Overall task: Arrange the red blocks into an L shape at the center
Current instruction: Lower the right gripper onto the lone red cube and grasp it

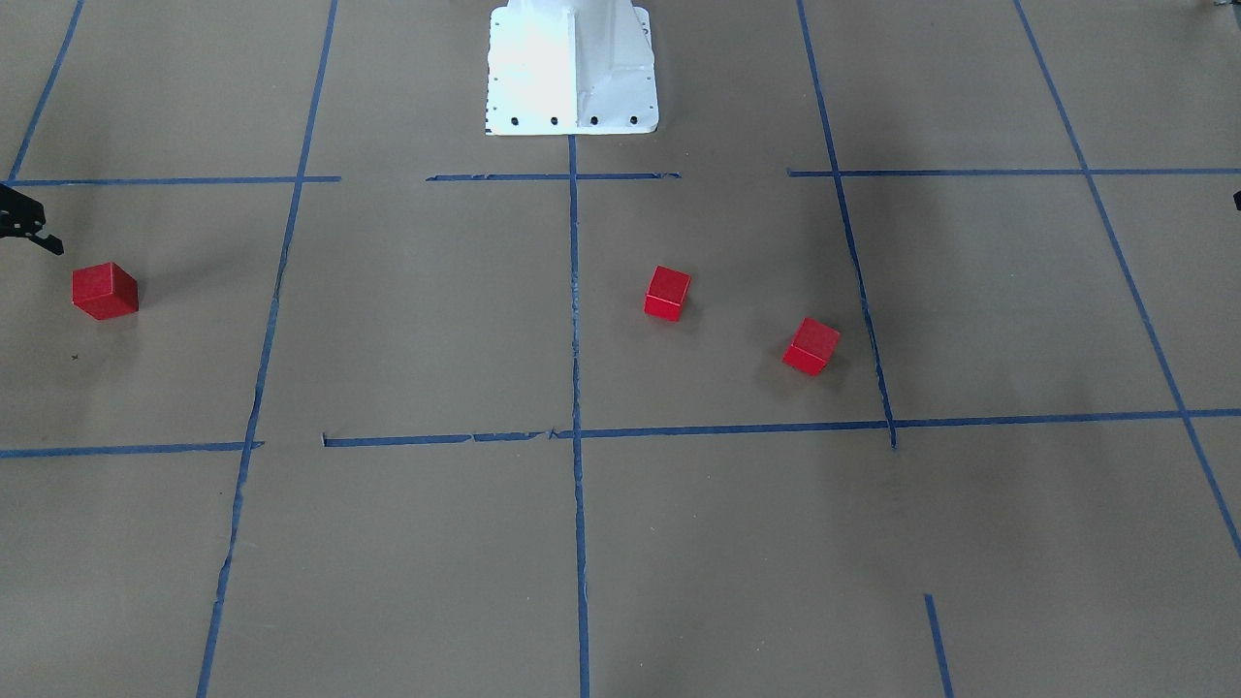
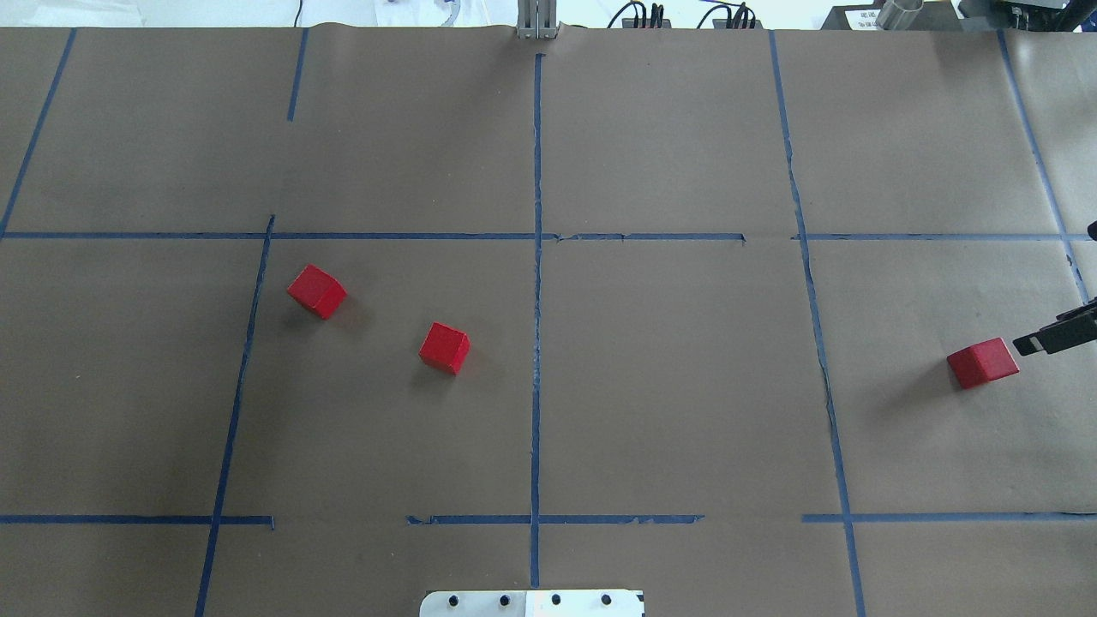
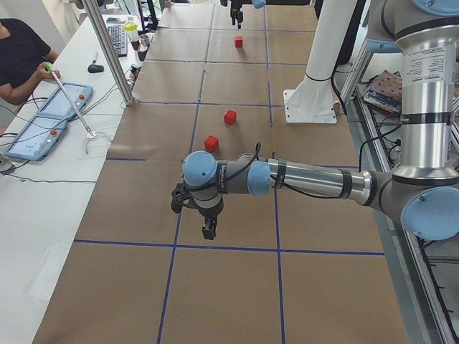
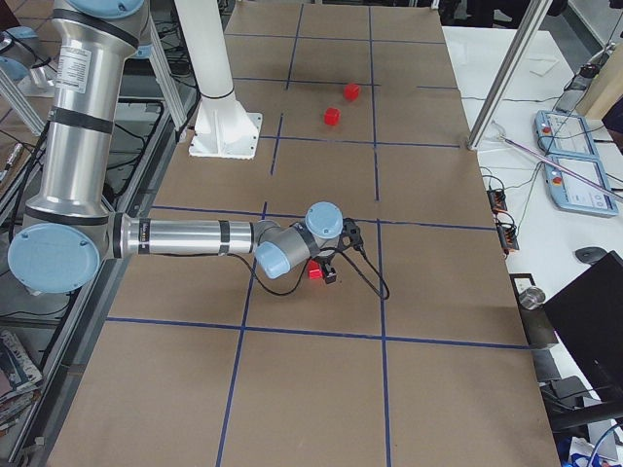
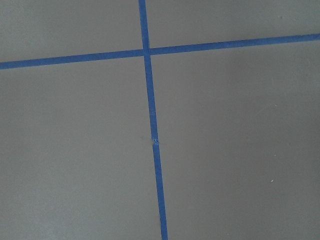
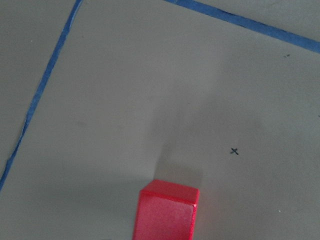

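Observation:
Three red blocks lie apart on the brown paper. Two are left of the centre's blue tape line [image 2: 536,368]: one [image 2: 445,348] close to it, one [image 2: 317,291] further left. The third [image 2: 983,362] lies far right, also in the right wrist view [image 6: 166,210]. My right gripper [image 2: 1056,334] hangs just beyond that block at the view's edge, mostly cut off; it is open. My left gripper [image 3: 208,228] shows only in the exterior left view, above a tape crossing away from the blocks; I cannot tell its state.
The white robot base [image 1: 572,68] stands at the table's near middle edge. Blue tape lines divide the paper into grid squares. An operator [image 3: 21,57] sits at a side table with tablets, beyond the far edge.

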Tool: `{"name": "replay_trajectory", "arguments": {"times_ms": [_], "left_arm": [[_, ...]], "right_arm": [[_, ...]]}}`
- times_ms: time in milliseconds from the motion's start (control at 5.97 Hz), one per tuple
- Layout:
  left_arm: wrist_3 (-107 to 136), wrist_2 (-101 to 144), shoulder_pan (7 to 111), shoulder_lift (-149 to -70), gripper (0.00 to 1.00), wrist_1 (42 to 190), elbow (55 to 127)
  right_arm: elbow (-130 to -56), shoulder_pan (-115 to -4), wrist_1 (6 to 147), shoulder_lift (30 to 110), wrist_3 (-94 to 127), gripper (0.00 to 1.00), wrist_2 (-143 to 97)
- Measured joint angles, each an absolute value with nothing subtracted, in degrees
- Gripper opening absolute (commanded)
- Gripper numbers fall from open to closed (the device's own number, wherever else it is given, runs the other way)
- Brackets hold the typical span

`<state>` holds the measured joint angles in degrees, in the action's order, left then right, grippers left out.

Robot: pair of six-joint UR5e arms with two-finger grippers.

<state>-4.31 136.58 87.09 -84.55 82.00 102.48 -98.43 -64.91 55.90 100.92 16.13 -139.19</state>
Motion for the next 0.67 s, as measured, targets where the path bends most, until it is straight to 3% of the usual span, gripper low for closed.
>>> {"name": "replay_trajectory", "arguments": {"times_ms": [670], "left_arm": [[-4.4,136.5,87.2,-84.5,1.00,82.0,102.6]], "right_arm": [[-99.2,-56.1,55.4,99.0,27.6,1.00,-126.7]]}}
